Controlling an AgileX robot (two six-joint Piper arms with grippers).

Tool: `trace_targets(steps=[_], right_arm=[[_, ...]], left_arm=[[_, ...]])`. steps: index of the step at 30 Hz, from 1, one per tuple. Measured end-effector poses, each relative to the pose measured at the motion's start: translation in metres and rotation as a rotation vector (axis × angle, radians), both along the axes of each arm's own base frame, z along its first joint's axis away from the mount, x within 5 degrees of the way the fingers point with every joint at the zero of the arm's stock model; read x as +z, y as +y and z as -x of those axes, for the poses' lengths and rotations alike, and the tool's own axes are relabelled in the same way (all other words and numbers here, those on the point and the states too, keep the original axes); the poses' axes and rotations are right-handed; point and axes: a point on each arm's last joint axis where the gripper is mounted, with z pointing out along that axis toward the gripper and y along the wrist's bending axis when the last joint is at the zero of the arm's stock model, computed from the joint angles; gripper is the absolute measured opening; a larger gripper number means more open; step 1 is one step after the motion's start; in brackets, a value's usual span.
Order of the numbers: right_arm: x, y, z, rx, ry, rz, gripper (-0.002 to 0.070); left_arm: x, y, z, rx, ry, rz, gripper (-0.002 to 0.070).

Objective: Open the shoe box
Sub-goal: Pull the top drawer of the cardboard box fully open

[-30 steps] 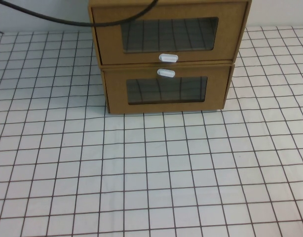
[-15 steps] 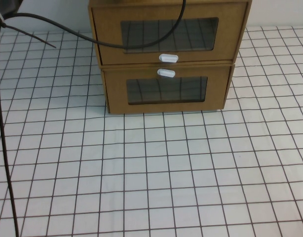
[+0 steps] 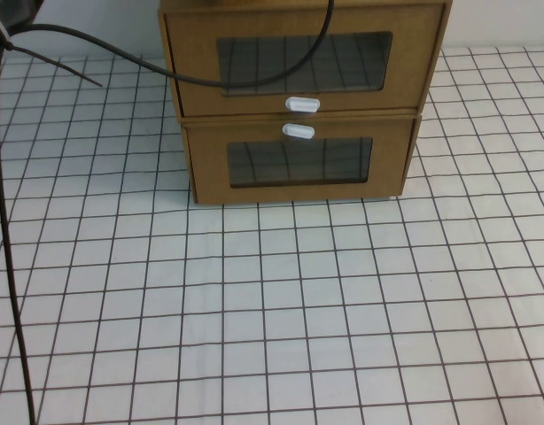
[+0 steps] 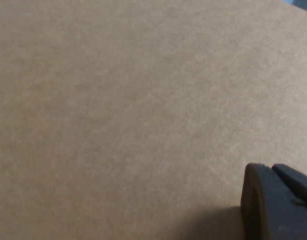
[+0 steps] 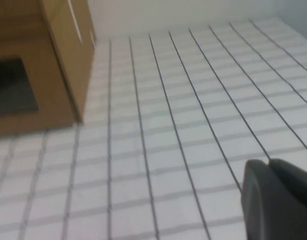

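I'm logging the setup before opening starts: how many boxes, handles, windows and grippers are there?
Boxes: 2, upper box on lower box.
Handles: 2, upper handle, lower handle.
Windows: 2, upper window, lower window.
Grippers: 2, left gripper close against brown cardboard, right gripper shut above the table.
Total: 8.

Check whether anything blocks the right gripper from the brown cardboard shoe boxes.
Nothing visible: white gridded table lies between the right gripper and the shoe boxes' side. The left gripper sits close to plain cardboard. A black cable crosses the upper window.
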Motion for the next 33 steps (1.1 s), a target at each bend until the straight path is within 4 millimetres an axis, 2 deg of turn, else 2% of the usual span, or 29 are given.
trace_targets(steps=[7, 12, 16, 20, 23, 29, 33], right_arm=[[0.029, -0.001, -0.001, -0.021, -0.309, -0.377, -0.0013], [0.035, -0.004, 0.000, -0.038, -0.376, -0.507, -0.0013], [0.037, 0.002, 0.001, -0.003, -0.229, -0.572, -0.0014], [0.067, 0.011, 0.000, 0.050, -0.038, -0.509, -0.0014], [0.089, 0.018, -0.008, 0.105, 0.150, -0.371, -0.0013], [0.123, 0.026, -0.047, 0.229, 0.413, -0.141, -0.0013], [0.130, 0.036, -0.082, 0.356, 0.518, -0.068, -0.0013]], left_arm=[[0.000, 0.000, 0.000, -0.002, -0.003, -0.002, -0.0005], [0.000, 0.000, 0.000, -0.002, -0.003, -0.002, -0.0005], [0.000, 0.000, 0.000, -0.004, -0.001, -0.001, -0.0005], [0.000, 0.000, 0.000, -0.004, -0.001, -0.001, -0.0005], [0.000, 0.000, 0.000, -0.004, -0.001, -0.001, -0.0005], [0.000, 0.000, 0.000, -0.004, 0.000, -0.002, -0.0005], [0.000, 0.000, 0.000, -0.004, -0.002, -0.003, -0.0005]])
